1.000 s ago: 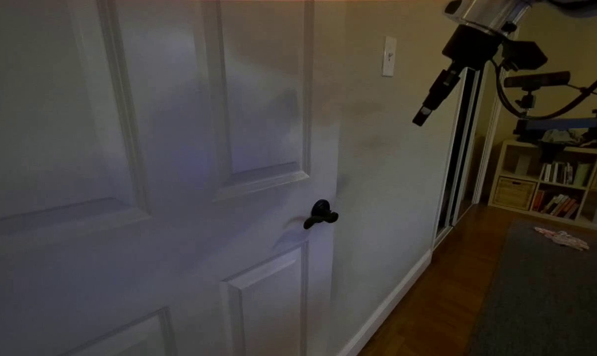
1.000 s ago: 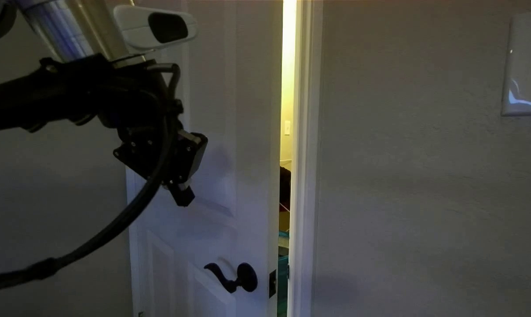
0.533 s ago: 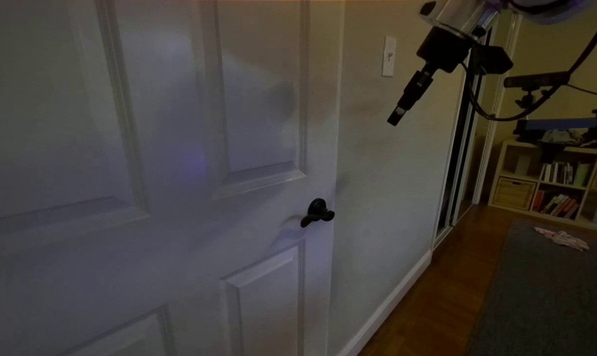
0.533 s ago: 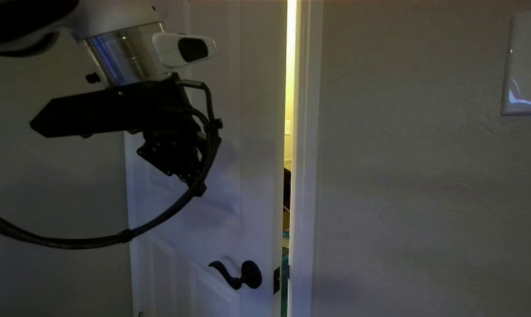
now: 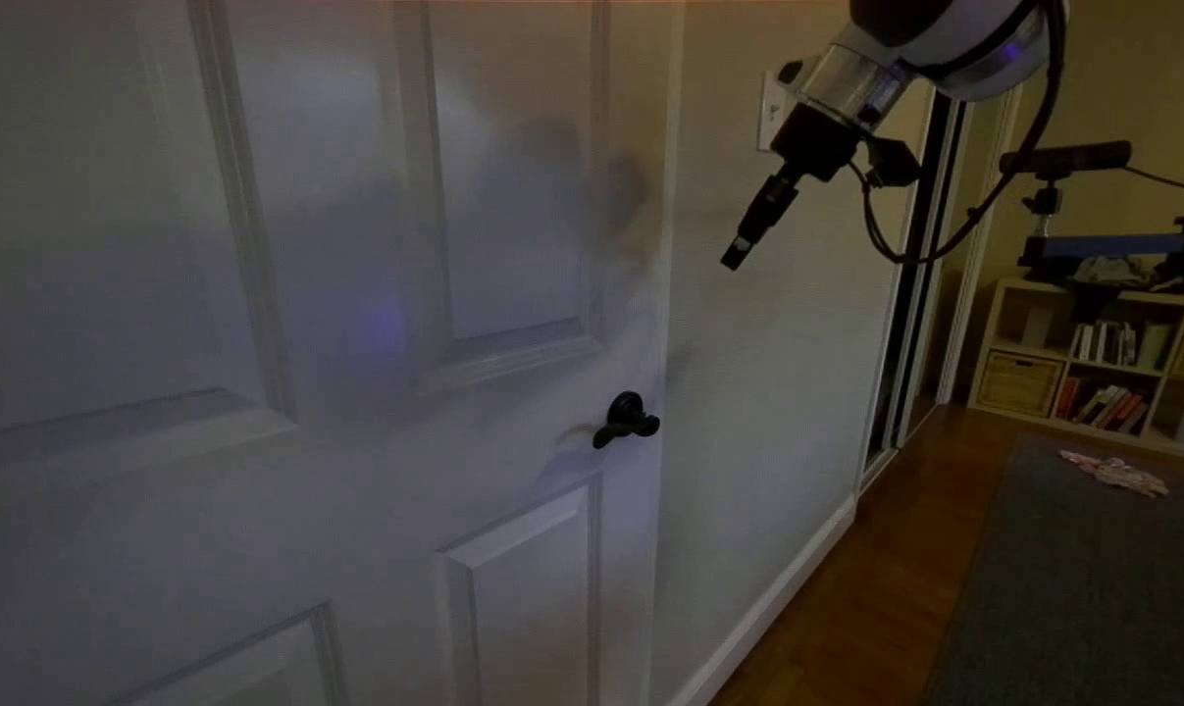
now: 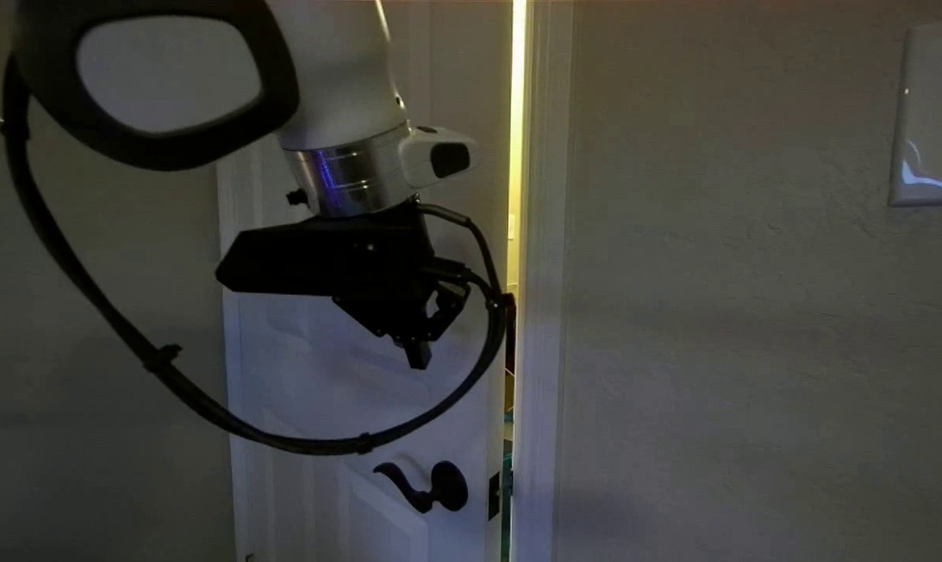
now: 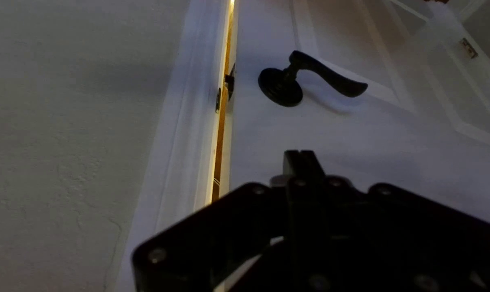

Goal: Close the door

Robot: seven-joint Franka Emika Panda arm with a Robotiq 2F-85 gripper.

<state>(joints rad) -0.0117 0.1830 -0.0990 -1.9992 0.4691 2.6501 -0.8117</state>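
Gray walls [image 6: 736, 312] flank the ajar door [image 5: 336, 392]; clenched, empty fingers [image 7: 309, 162] seem at the lining-up step, with a steady push next.

Open air, fingers [image 7: 292, 163] to door [image 7: 350, 129]. Handle [image 7: 283, 87] juts out on near side. Gap [image 7: 221, 134] to frame [image 7: 190, 101] a sliver.

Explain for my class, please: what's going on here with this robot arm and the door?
A Franka Panda arm is working at a white panelled door, apparently to close it. The door stands slightly ajar: light shows between its edge and the white door frame. The Robotiq gripper is closed and holds nothing; it hangs higher than the black lever handle and apart from both door and handle. So the job is not yet finished.
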